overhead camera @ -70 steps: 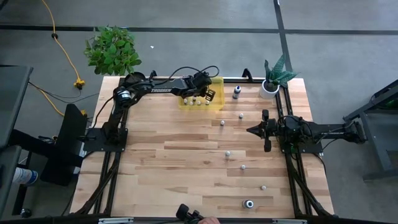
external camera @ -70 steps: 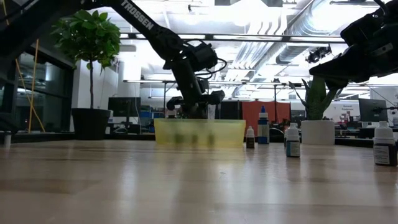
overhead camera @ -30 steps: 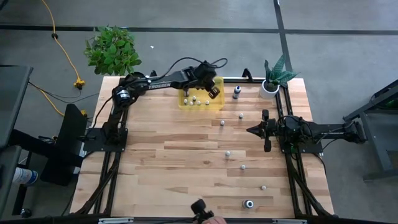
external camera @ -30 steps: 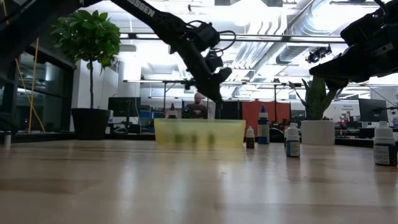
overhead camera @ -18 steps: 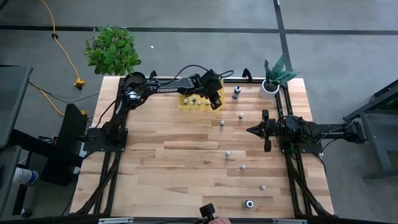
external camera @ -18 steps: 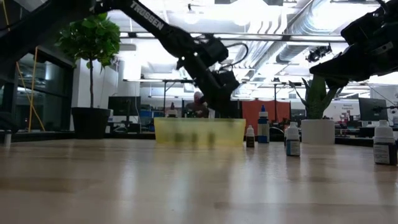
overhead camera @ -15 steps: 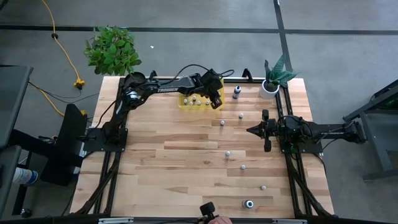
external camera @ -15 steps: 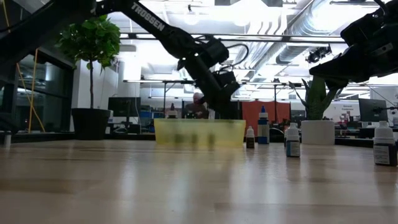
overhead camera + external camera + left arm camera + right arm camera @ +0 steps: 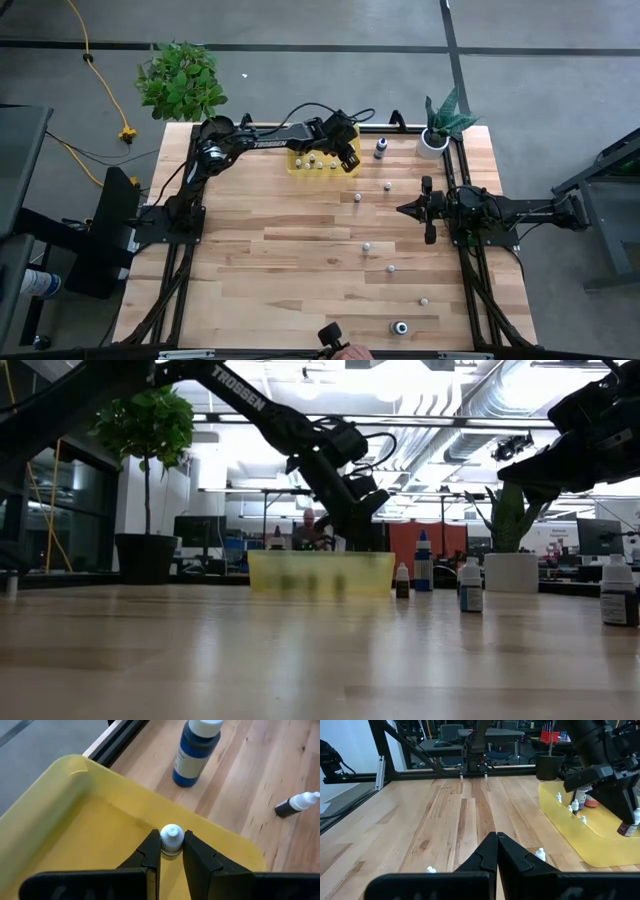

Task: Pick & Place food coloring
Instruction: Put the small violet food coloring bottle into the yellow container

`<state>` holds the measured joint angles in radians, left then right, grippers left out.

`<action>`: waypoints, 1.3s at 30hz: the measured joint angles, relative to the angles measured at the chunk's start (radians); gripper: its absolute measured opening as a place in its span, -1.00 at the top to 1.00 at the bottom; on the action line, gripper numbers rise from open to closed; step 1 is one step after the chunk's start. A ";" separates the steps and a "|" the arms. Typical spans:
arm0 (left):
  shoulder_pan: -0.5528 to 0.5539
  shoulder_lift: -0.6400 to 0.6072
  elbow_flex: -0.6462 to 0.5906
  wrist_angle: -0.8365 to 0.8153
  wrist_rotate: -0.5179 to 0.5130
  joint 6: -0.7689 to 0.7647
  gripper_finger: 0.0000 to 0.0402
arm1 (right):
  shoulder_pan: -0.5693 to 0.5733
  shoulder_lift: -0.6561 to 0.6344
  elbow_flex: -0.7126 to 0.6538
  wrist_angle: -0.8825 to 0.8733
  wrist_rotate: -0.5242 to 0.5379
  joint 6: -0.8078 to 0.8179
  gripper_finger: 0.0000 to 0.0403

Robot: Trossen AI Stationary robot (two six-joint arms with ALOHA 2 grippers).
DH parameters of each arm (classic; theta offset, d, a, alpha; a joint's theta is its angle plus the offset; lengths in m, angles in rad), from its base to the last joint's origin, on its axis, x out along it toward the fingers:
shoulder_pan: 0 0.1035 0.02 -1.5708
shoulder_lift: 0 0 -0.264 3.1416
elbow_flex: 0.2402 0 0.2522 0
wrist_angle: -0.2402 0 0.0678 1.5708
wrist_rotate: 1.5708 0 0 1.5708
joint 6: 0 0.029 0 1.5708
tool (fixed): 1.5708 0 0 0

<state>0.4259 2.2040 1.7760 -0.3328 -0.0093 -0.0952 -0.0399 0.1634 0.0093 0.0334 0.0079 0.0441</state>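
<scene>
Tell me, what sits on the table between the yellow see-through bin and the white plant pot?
One blue bottle with a white cap stands between yellow bin and white pot, seen from the high view.

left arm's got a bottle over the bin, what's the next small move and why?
Probably lower a little into the yellow bin, then open. The left gripper is shut on a white-capped food coloring bottle above the bin's inside near its far corner, and the low view shows it above the rim. The right gripper waits shut over the table.
</scene>
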 joint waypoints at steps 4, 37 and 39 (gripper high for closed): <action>-0.001 0.000 0.000 0.005 0.006 -0.007 0.77 | 0.000 0.000 0.000 0.000 0.000 0.000 1.00; -0.111 0.037 0.075 -0.108 -0.440 -0.644 0.77 | 0.000 0.000 0.000 0.000 0.000 0.000 1.00; -0.122 0.044 0.071 -0.129 -0.445 -0.669 0.77 | 0.000 0.000 0.000 0.000 0.000 0.000 1.00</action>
<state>0.3040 2.2475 1.8469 -0.4621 -0.4544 -0.7645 -0.0399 0.1635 0.0093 0.0332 0.0082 0.0441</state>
